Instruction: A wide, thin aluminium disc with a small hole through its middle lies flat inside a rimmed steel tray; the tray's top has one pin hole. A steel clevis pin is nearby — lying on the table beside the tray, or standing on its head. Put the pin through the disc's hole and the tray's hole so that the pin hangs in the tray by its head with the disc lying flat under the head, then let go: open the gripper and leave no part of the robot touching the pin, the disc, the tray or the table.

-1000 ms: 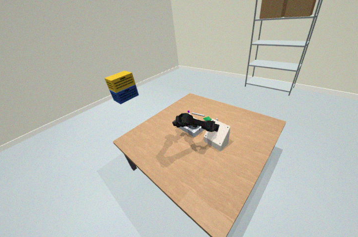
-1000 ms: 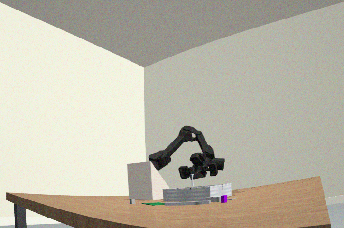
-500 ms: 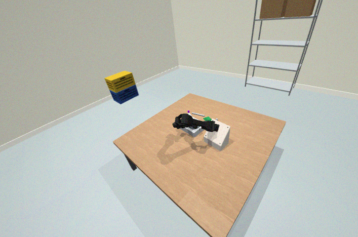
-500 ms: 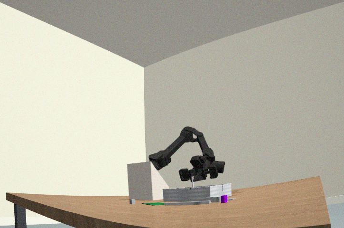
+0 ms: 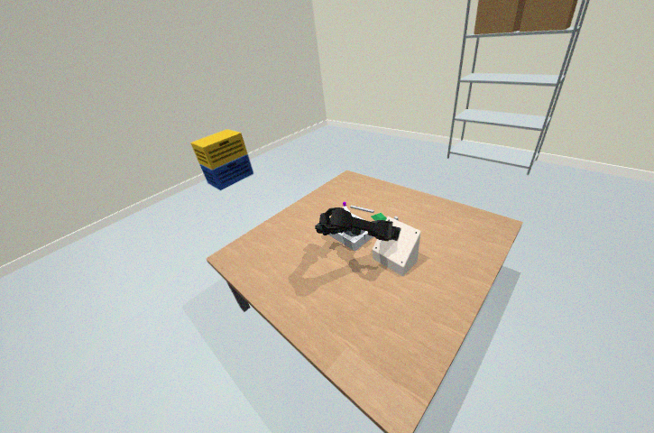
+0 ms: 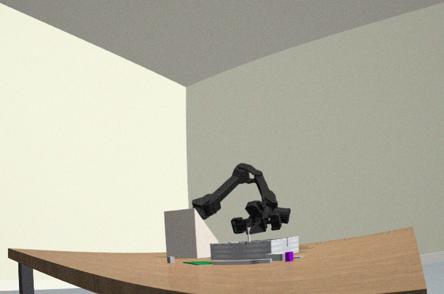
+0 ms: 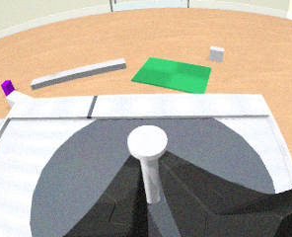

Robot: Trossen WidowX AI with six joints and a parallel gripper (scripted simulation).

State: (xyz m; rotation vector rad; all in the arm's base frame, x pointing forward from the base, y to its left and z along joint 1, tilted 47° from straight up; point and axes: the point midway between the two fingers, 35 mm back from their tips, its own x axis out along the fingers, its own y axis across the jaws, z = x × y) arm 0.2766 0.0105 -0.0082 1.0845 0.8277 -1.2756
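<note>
Above the tray (image 5: 354, 244) (image 6: 241, 250) (image 7: 181, 106), we hold the head-up pin (image 6: 248, 234) (image 7: 151, 180) in our nearly closed claw (image 6: 248, 229) (image 7: 148, 161); misjudging the disc's (image 7: 77, 168) hidden hole could jam the tip and tilt the pin inside our grip.

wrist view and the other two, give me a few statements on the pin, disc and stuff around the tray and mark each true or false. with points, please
1. The gripper (image 7: 148, 161) is shut on the pin (image 7: 147, 143) (image 6: 248, 234). True.
2. The pin's head points down toward the disc (image 7: 77, 173). False: the head is at the top, with the shank below it.
3. The disc lies inside the rimmed tray (image 7: 225, 106) (image 6: 239, 251). True.
4. The green sheet (image 7: 173, 75) (image 6: 198, 263) lies on top of the disc. False: it lies on the table (image 5: 389, 316) (image 6: 350, 263), outside the tray.
5. The purple block (image 7: 7, 88) (image 6: 289, 256) stands inside the tray. False: it is outside the tray.
6. The yellow crate (image 5: 220, 149) sits on top of the blue crate (image 5: 229, 173). True.
</note>
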